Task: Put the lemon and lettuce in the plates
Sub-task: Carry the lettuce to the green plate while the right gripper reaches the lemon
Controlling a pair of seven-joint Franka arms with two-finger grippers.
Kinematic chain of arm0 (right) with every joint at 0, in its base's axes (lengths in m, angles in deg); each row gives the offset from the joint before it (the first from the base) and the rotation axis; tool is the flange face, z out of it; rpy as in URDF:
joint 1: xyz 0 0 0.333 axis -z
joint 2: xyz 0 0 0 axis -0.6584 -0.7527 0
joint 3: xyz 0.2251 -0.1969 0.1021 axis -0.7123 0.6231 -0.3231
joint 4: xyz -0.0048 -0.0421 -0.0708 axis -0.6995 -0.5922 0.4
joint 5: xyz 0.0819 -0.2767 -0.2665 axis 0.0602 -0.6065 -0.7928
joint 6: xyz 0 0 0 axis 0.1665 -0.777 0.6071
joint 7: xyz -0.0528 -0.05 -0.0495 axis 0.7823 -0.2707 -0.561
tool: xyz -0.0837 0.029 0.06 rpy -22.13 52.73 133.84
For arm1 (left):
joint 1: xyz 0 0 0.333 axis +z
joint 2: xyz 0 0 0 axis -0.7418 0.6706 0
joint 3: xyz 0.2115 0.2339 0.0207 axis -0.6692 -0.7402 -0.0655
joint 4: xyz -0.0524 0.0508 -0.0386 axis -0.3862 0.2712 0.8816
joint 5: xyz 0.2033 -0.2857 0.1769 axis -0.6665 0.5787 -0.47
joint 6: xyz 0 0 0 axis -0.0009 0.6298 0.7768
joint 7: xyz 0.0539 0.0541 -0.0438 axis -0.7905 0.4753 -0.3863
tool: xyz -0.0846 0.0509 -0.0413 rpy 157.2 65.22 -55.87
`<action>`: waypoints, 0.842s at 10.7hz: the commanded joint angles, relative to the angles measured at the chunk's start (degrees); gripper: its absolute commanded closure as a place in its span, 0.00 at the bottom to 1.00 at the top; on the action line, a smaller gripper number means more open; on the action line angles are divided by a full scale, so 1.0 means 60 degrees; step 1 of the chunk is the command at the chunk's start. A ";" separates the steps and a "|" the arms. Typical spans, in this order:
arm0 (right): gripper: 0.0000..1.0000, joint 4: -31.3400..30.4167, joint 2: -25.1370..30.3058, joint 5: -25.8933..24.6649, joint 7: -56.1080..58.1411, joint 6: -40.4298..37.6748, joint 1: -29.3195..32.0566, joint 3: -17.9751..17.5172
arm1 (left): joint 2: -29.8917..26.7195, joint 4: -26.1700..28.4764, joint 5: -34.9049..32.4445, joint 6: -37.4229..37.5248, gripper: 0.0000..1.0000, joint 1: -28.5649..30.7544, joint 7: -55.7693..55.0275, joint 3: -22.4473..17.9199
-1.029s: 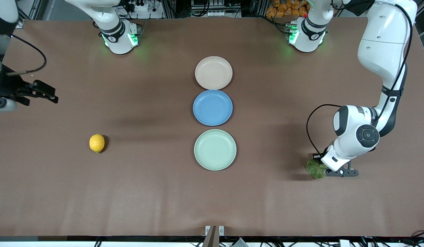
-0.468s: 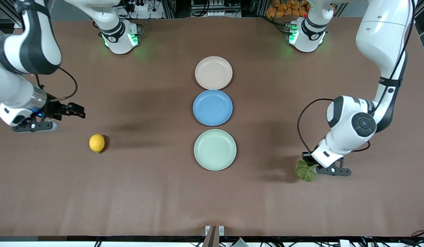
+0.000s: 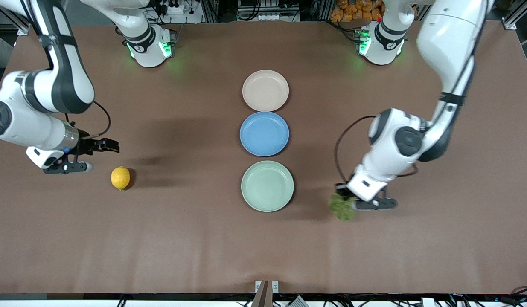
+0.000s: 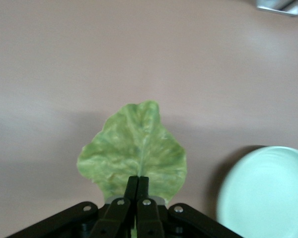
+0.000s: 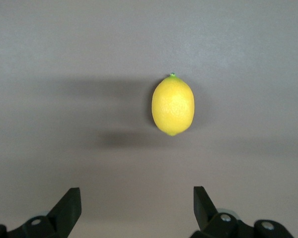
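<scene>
We see the left gripper [image 3: 341, 200] in the air over the desk [image 3: 182, 238], beside the mint green plate [image 3: 267, 186], its fingers [image 4: 138, 191] closed on the stem end of the lettuce [image 3: 342, 207]. The right gripper [image 3: 112, 146], fingers [image 5: 69, 208] spread wide, hangs near the lemon [image 3: 120, 178], which lies on the desk toward the right arm's end. The beige-pink plate [image 3: 265, 90] and blue plate [image 3: 264, 134] hold nothing.
</scene>
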 commanded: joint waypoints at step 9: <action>0.00 0.0007 -0.2253 0.0007 0.0022 0.2090 0.0211 0.0004 | 0.1801 -0.1186 0.0068 -0.1879 1.00 -0.4066 -0.5810 -0.1596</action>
